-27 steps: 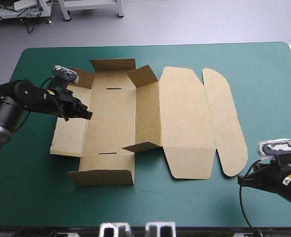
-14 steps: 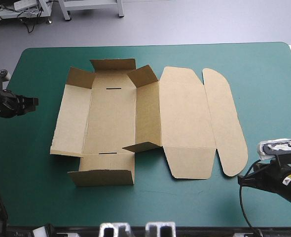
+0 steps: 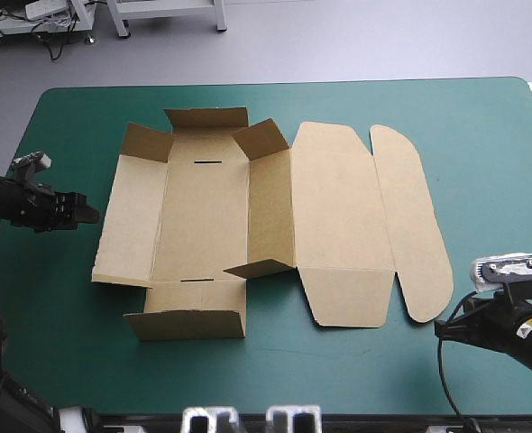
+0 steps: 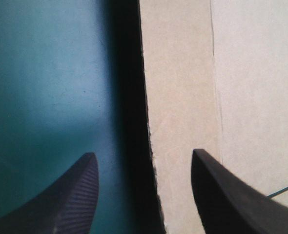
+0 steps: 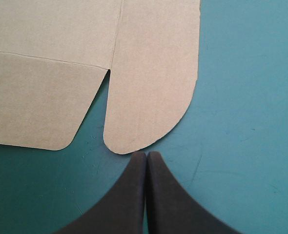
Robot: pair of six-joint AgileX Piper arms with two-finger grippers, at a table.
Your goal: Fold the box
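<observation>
The left gripper (image 4: pixel 143 153) is open. Its two broad black fingers (image 4: pixel 75 195) stand well apart, and I see nothing gripped between them. One finger is over the teal-green table cover (image 4: pixel 46 87) and the other is over brown board. The left long edge of the box (image 3: pixel 248 225), a cut sheet of brown board, runs between the fingers, with a dark band of shadow along it.

The right gripper (image 5: pixel 146 155) is closed and empty: its fingers meet in one pointed arch. The tip is just short of the near end of the rounded lid flap (image 5: pixel 154 73), over bare cover.

In the high view, the box lies across the middle of the table. Its tray panel sits left of centre, and the short corner flaps at its far and near ends are partly raised. The lid panel (image 3: pixel 338 207) lies flat to the right. The left gripper is just beside the box's left edge. The right gripper is close to the table's near right corner.
</observation>
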